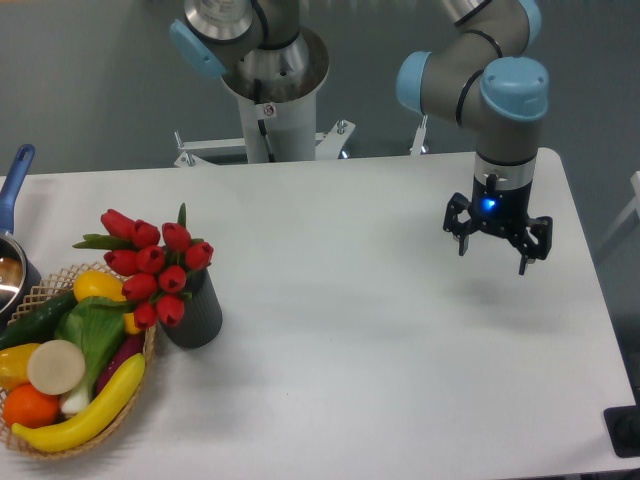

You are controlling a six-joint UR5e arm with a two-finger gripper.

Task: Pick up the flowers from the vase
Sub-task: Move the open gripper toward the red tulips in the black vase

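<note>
My claw hangs above the right side of the table, fingers spread wide and pointing down, holding nothing, a blue light glowing just above them. The flowers lie well apart from me, off toward 9 o'clock and a touch lower in the picture, so the coming move is a long sweep leftward across bare tabletop. They sit in the vase, which stands upright near the left edge, touching or just beside the wicker basket of toy vegetables at its 8 o'clock. The bunch does not stand straight: its long axis leans from the vase mouth up toward 10 o'clock, the red buds fanning out over the basket rim, so I judge I should come at the stems across that lean rather than straight down. The stems themselves are almost wholly hidden behind the buds, and I can't make out the vase mouth or how deep they sit. I count roughly 9 buds, though some overlap. At the far left a pot with a blue handle is cut off by the frame, and my own upper arm runs out of the top
</note>
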